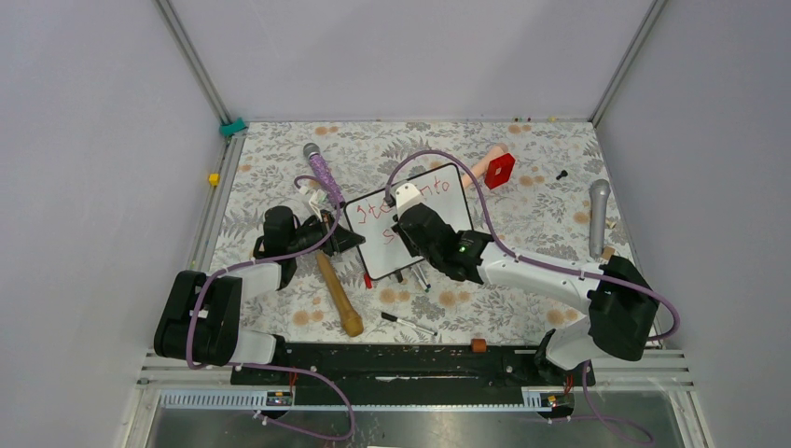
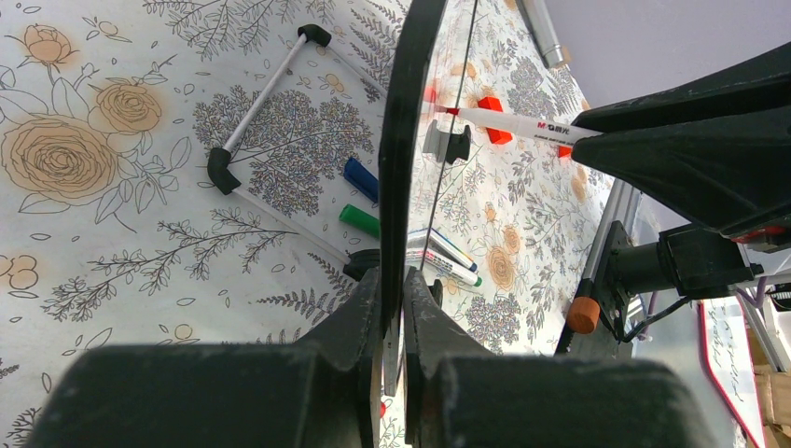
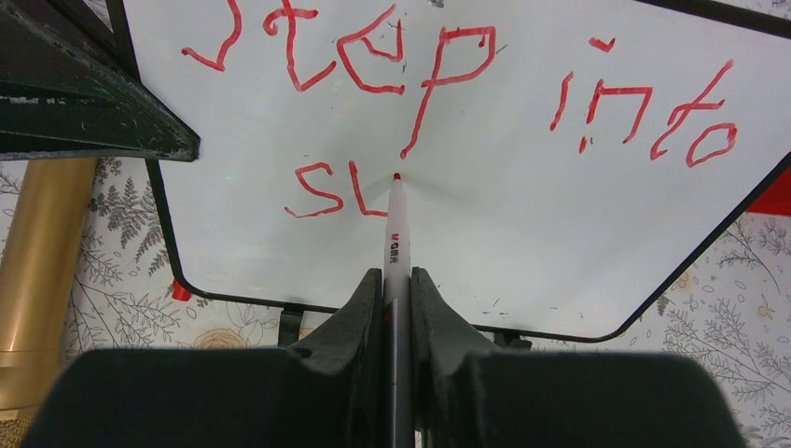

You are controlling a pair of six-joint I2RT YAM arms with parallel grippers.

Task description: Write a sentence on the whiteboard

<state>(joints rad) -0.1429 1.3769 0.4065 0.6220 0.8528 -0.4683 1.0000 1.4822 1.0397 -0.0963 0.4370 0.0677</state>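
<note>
The whiteboard stands tilted on the floral table, and the left wrist view shows it edge-on. My left gripper is shut on the board's left edge. The sentence is in red: "step into" on top, with "su" begun below. My right gripper is shut on a white red-tipped marker. The marker's tip touches the board just right of the "u".
A gold microphone lies beside the board's near left corner. Loose markers sit under its near edge, and a black pen lies nearer me. A purple microphone, a red block and a grey microphone lie around.
</note>
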